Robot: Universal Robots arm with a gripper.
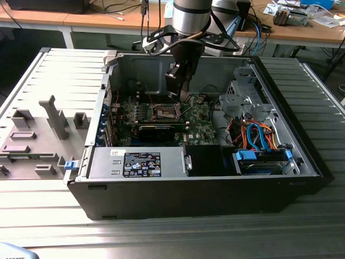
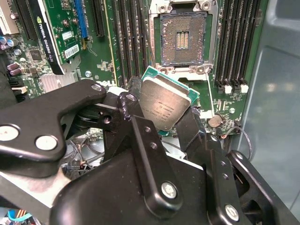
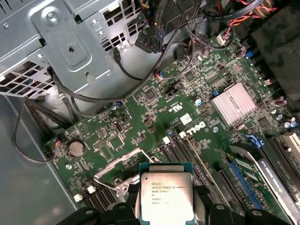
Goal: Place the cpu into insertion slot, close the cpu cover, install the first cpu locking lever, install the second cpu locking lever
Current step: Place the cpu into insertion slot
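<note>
My gripper (image 2: 161, 119) is shut on the cpu (image 2: 165, 105), a small square chip with a grey metal face and a green rim, pinched by its edges between the two black fingers (image 2: 127, 108). The chip hangs tilted above the green board, a short way from the insertion slot (image 2: 182, 40), whose dark pin field lies bare inside its silvery rim. In the first wrist view the cpu (image 3: 164, 194) sits over the silvery cpu cover (image 3: 119, 164), which is swung up open. In the exterior view the gripper (image 1: 180, 89) hovers inside the case, just above and beside the insertion slot (image 1: 166, 111).
The black computer case (image 1: 215, 199) lies open on a ribbed metal table. Memory slots (image 2: 232, 42) flank the socket. A graphics card (image 1: 156, 129), a grey drive cage (image 1: 240, 102) and loose cables (image 3: 140, 65) crowd the board. A grey fixture (image 1: 32, 140) lies outside at the exterior view's left.
</note>
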